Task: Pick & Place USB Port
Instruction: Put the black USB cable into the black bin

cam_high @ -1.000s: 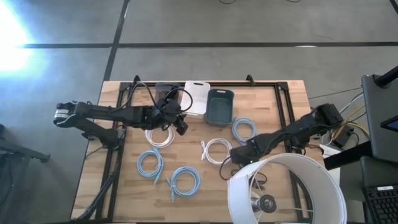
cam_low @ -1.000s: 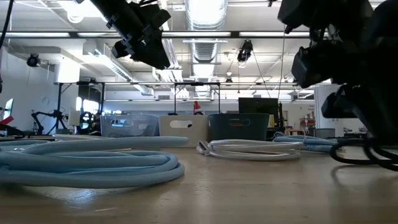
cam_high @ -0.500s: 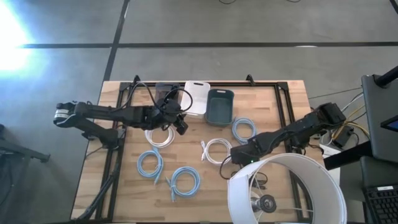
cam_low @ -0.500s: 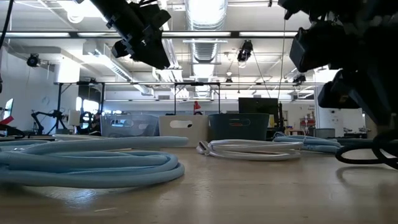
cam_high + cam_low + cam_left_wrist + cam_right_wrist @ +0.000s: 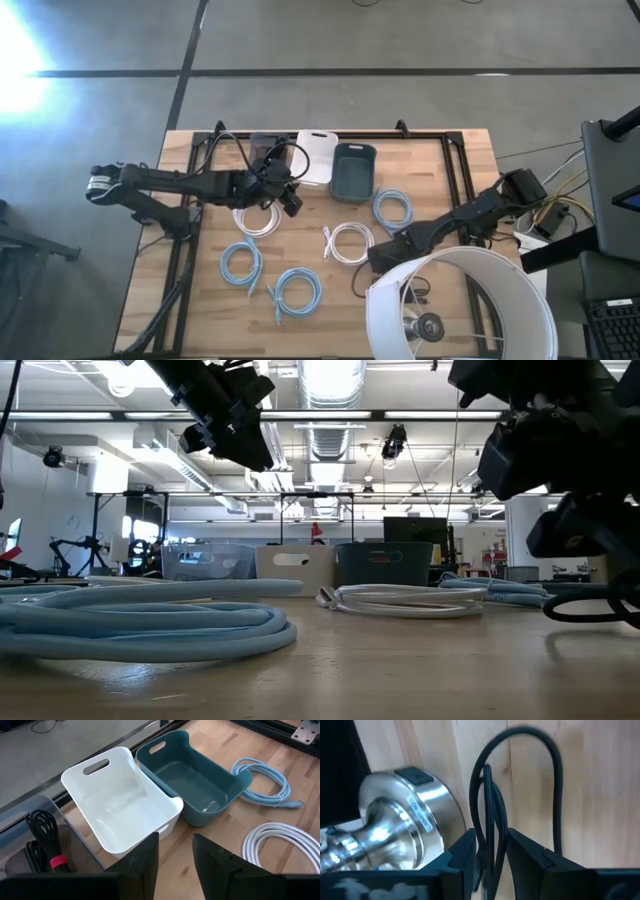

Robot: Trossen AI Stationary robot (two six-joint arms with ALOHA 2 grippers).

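Observation:
A black cable lies in a loose coil on the wood near the table's front right, beside a lamp's metal foot. My right gripper slants down onto it and is closing around its strands; in the high view the gripper shows beside the white lampshade. My left gripper hangs open above the table's left half, nothing between its fingers, facing the white bin and the teal bin. A clear bin holds black cables. My right gripper has several strands of the black cable's coil between its two fingers, not yet pinched. The fingers come from above, slanting down, and run along the strands. The far loop of the cable lies on the table ahead of the fingers.
A large white lampshade covers the table's near right corner, and the lamp's metal foot stands close beside my right gripper. White coils and blue coils lie about the table.
My right gripper has shifted a little toward the table's near edge and tipped further down over the black cable. My left arm has kept still.

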